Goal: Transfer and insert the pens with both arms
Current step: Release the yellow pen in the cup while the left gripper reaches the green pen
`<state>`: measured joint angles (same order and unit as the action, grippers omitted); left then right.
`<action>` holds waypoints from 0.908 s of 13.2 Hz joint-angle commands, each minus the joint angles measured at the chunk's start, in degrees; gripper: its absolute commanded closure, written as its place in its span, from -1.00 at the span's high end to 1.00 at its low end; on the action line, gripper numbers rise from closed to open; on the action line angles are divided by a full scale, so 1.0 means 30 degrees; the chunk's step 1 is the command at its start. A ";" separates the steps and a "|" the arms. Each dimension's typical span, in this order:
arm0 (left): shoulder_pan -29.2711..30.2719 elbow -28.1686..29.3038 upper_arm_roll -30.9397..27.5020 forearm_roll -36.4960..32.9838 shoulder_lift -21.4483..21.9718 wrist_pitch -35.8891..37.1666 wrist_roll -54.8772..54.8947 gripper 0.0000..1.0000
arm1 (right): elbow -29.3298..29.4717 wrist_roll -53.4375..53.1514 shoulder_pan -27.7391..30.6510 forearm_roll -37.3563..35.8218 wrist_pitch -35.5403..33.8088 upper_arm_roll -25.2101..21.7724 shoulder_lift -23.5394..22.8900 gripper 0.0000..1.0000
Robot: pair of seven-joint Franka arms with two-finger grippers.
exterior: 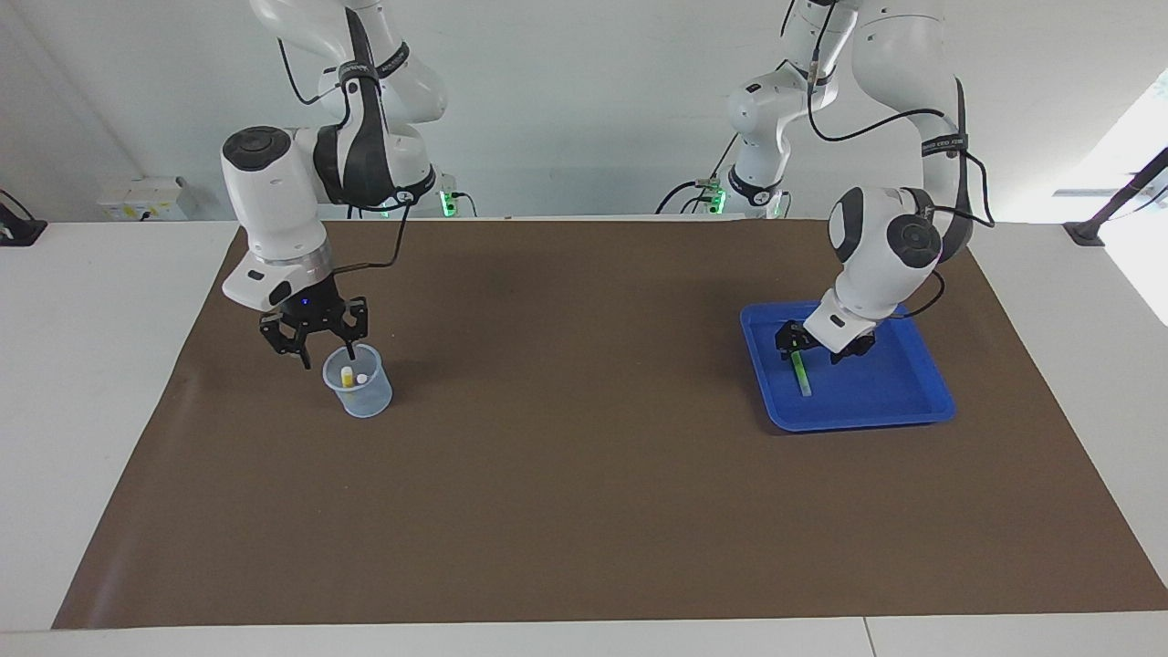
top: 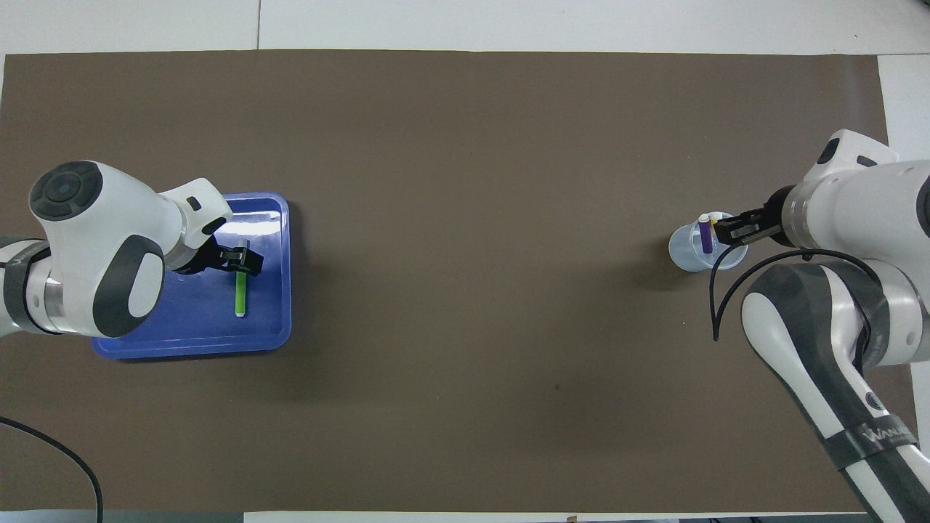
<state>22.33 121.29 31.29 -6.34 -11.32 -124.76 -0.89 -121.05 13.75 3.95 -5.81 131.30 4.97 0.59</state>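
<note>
A green pen [exterior: 802,376] [top: 240,296] lies in the blue tray [exterior: 858,421] [top: 182,341] toward the left arm's end of the table. My left gripper [exterior: 807,349] [top: 243,262] is down in the tray, open, its fingers on either side of the pen's end farther from the robots. Toward the right arm's end stands a clear cup [exterior: 360,394] [top: 686,254] with the yellow pen [exterior: 347,375] [top: 716,216] and the purple pen [top: 705,237] upright in it. My right gripper [exterior: 327,357] [top: 727,231] hangs open just over the cup's rim, holding nothing.
A brown mat [exterior: 584,474] covers most of the white table. A thin black angled pole [exterior: 1121,203] stands at the table corner by the left arm, and a pale socket box [exterior: 146,196] sits at the corner by the right arm.
</note>
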 commanded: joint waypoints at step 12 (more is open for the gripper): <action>-0.0002 0.0116 -0.0148 -0.0963 -0.1235 -0.1305 0.0327 -1.00 | 0.7325 -0.4989 -0.0026 0.2495 -1.0859 0.0159 0.0012 1.00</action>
<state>22.22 120.93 31.11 -8.07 -14.74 -127.84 -0.39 -104.12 1.09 3.81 1.32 102.62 5.05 3.40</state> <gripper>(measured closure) 0.617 0.000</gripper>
